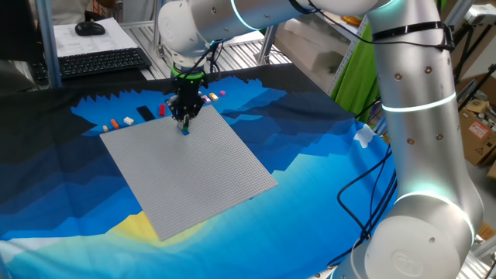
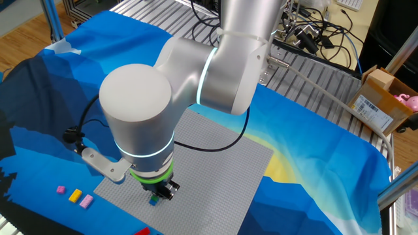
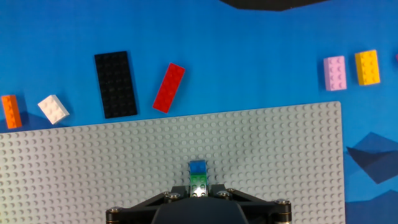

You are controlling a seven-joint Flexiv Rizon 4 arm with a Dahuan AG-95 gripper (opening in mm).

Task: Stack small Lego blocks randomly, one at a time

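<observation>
The Flexiv arm (image 1: 403, 116) is reaching across the table from its base, its big white joints bending over and its wrist pointing straight down over the far corner of the grey baseplate (image 1: 194, 167). The gripper (image 1: 184, 124) is hanging just above the studs there, close to the plate's edge. In the hand view the black fingers (image 3: 249, 202) are pinching a green block (image 3: 198, 181) between them, clamped on it, and a blue block (image 3: 198, 167) is underneath it, sticking out beyond it. Whether the green block is pressing onto the blue one's studs or riding just above them cannot be told.

The other loose pieces are lying on the blue cloth (image 1: 325, 186) just past the plate's edge. In the hand view, an orange block (image 3: 10, 111) and a white block (image 3: 53, 109) are resting near each other at the left, beside the bigger flat black piece (image 3: 115, 84). A long red block (image 3: 169, 88) is lying tilted just right of that black piece. Well apart to the right, a pink block (image 3: 334, 73) and a yellow block (image 3: 367, 67) are sitting side by side.

From the other fixed view, the arm's large elbow joint is looming over the plate, with the gripper below it near the plate's edge.
</observation>
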